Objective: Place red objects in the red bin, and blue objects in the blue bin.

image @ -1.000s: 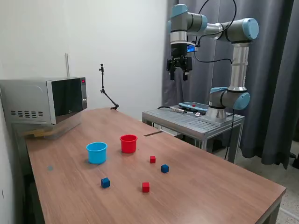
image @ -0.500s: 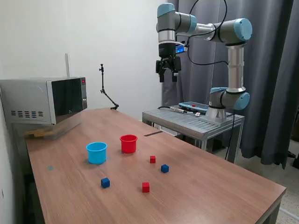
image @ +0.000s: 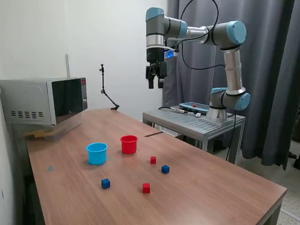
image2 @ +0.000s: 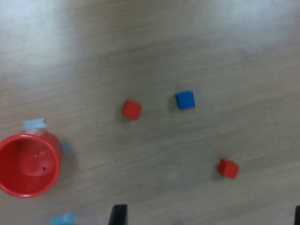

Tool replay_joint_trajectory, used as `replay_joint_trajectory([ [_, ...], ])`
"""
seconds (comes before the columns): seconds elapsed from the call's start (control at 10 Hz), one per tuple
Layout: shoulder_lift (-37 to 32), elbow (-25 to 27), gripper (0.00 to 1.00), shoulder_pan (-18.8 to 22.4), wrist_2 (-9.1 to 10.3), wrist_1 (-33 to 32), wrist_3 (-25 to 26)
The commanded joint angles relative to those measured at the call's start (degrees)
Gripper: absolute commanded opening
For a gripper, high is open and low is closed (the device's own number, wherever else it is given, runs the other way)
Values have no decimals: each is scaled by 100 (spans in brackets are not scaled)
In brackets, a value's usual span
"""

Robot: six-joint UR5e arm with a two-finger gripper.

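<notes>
Exterior view: wooden table (image: pixel 211 187), microwave (image: pixel 44 101), dark curtain (image: pixel 272 70).

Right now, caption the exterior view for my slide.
Gripper high above table; four cubes lie loose beside red cup and blue cup.

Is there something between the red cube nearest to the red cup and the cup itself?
Yes. Only a small piece of blue tape lies between that red cube and the red cup. The gripper hangs high above.
</notes>
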Motion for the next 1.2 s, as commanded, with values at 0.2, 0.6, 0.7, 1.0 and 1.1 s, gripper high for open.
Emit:
replay_joint_trajectory([
  [0.2,721,-92,100,11,-44,-13,481],
  [0.6,1214,469,100,73,-26,-1179,509],
  [0.7,1319,549,100,73,-35,-1356,578],
  [1.0,1531,759,100,73,-192,-1576,719],
  [1.1,1531,909,100,81,-367,-1752,972],
])
